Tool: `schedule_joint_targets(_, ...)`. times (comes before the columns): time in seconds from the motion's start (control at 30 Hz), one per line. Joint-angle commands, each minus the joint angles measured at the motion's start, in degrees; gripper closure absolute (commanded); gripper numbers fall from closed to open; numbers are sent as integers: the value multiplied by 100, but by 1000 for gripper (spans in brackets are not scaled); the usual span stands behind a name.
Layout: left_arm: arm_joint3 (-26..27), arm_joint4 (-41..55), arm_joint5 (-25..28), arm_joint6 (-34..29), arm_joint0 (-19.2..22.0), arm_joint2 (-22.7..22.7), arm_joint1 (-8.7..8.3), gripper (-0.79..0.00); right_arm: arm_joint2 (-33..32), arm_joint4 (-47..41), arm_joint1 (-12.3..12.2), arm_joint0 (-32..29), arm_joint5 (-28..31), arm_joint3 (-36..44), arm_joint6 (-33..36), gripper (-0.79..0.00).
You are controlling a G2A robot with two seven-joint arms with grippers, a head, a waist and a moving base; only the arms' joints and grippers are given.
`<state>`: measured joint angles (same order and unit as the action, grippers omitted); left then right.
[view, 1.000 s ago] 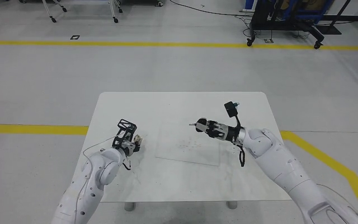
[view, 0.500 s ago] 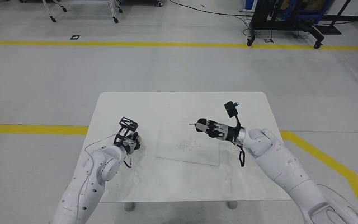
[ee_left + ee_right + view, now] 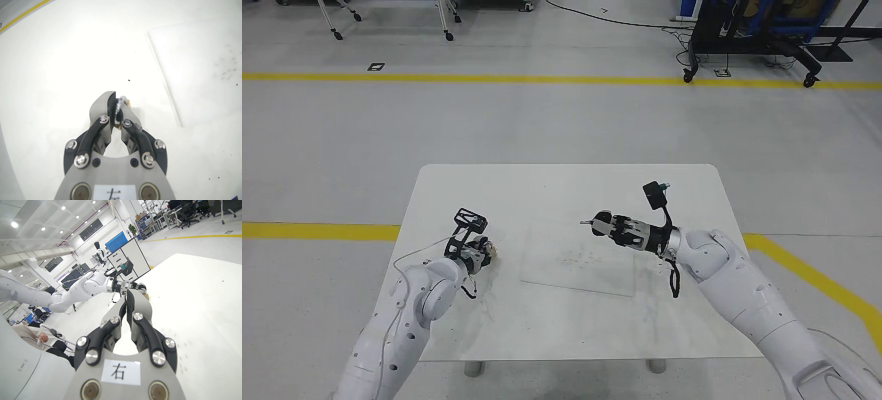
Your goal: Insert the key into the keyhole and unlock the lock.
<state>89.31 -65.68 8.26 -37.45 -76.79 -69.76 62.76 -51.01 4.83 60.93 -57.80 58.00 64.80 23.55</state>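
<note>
My left gripper (image 3: 116,97) is shut on the silver shackle of a small brass lock (image 3: 128,103), low over the table's left part (image 3: 485,253). The right wrist view shows that gripper farther off (image 3: 140,287), with the brass lock (image 3: 146,296) under its fingers. My right gripper (image 3: 594,222) is shut above the table's middle right and points toward the left arm. A thin metal key (image 3: 585,222) sticks out of its tip. In the right wrist view the shut fingers (image 3: 130,302) hide the key.
A thin pale mat (image 3: 577,258) lies on the middle of the white table (image 3: 542,185), between the two grippers; its edge (image 3: 162,81) runs just beside the lock. Small dark specks dot the mat.
The left forearm and elbow have shifted slightly, with the gripper and lock staying at nearly the same spot. The right arm has not moved.
</note>
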Motion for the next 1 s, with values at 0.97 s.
schedule_joint_targets(0.97, 57, 621, 572, 1095, -199, -332, 16, 0, 0, 0, 0, 0, 0, 0, 0, 0)
